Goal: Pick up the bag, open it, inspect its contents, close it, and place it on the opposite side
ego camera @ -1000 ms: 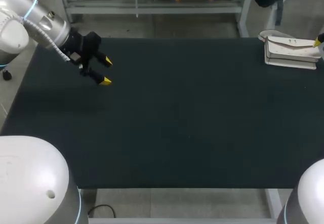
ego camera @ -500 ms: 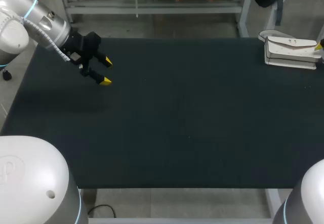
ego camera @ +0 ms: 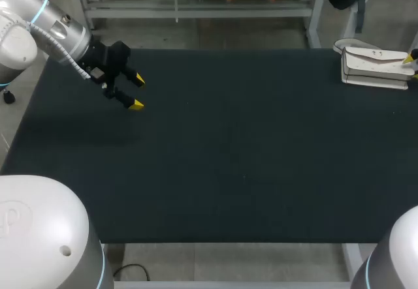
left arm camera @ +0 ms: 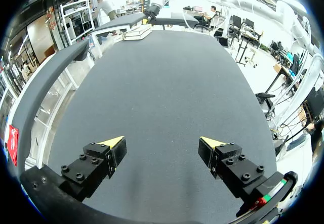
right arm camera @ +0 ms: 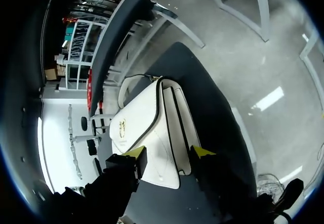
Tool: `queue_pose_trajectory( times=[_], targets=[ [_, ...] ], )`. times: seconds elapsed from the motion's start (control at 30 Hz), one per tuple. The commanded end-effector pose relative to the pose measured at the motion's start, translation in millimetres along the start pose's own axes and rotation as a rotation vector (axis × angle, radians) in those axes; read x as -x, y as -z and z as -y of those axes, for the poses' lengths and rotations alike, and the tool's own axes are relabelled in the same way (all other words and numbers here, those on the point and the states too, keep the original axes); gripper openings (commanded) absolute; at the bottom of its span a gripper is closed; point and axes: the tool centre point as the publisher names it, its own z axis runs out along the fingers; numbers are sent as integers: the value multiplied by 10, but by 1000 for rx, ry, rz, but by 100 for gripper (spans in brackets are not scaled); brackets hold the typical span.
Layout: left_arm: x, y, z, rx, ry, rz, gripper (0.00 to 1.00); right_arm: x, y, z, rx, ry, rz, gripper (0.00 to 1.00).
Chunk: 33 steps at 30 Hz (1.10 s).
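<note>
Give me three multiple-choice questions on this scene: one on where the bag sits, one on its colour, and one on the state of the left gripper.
1. Where on the table is the bag?
A. far right corner
B. middle
C. near left corner

2. What colour is the bag?
A. black
B. white
C. red

3. How is the left gripper?
A. shut on the bag
B. shut on a cloth
C. open and empty

Answers:
1 A: the head view shows the bag at the table's far right corner.
2 B: the bag is white in the head and right wrist views.
3 C: the left wrist view shows the gripper open wide, with only table in the gap.
</note>
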Motion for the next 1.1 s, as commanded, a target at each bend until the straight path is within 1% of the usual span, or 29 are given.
queue_pose_trajectory(
  times=[0.03,0.13,0.23,0.33,0.4,0.43,0.57,0.7,0.9,1.1],
  targets=[
    [-2,-7,-3,-2,-1,2,100,29,-43,-105,-334,0,-14,49],
    [-2,-7,-3,-2,-1,2,100,21,-50,-111,-337,-1,-17,43],
    [-2,-7,-3,-2,-1,2,100,24,-62,-114,-343,-4,-19,33],
    [-2,-7,-3,-2,-1,2,100,25,-67,-113,-348,-9,-30,16],
    [-2,-7,-3,-2,-1,2,100,27,-73,-105,-350,-10,-36,3],
    [-2,-7,-3,-2,-1,2,100,26,-75,-98,-351,-10,-36,0],
    [-2,-7,-3,-2,-1,2,100,6,-62,-46,-358,-3,-56,0],
    [-2,-7,-3,-2,-1,2,100,-73,-64,50,-373,24,-79,0],
    [-2,-7,-3,-2,-1,2,100,-253,-162,280,-426,80,-142,0],
    [-2,-7,-3,-2,-1,2,100,-454,-272,483,-465,143,-161,0]
  ],
)
